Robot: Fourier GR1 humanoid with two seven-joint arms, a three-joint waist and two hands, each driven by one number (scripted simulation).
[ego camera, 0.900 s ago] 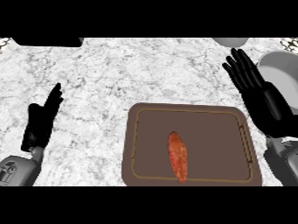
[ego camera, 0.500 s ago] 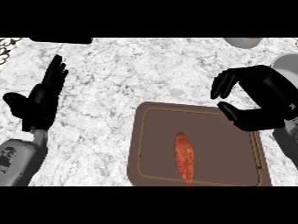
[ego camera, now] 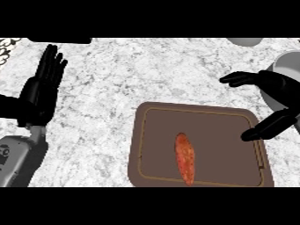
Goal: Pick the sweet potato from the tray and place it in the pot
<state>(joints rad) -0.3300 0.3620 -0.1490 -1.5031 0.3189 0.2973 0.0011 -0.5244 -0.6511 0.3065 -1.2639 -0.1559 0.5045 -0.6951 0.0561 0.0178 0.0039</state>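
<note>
The long orange-red sweet potato (ego camera: 184, 158) lies lengthwise near the middle of the flat brown rectangular tray (ego camera: 152, 145), untouched by either hand. The tray rests on the white-and-grey marbled counter (ego camera: 145, 70). Above the tray's right edge hangs the black right hand (ego camera: 283, 94) — thumb and fingers spread wide apart in an open curve, holding nothing. Behind it, at the right border, sits what seems to be the grey metal pot (ego camera: 298, 66), partly hidden by the hand. Well apart at the left, the black left hand (ego camera: 40, 92) rests open — fingers straight, pointing up.
</note>
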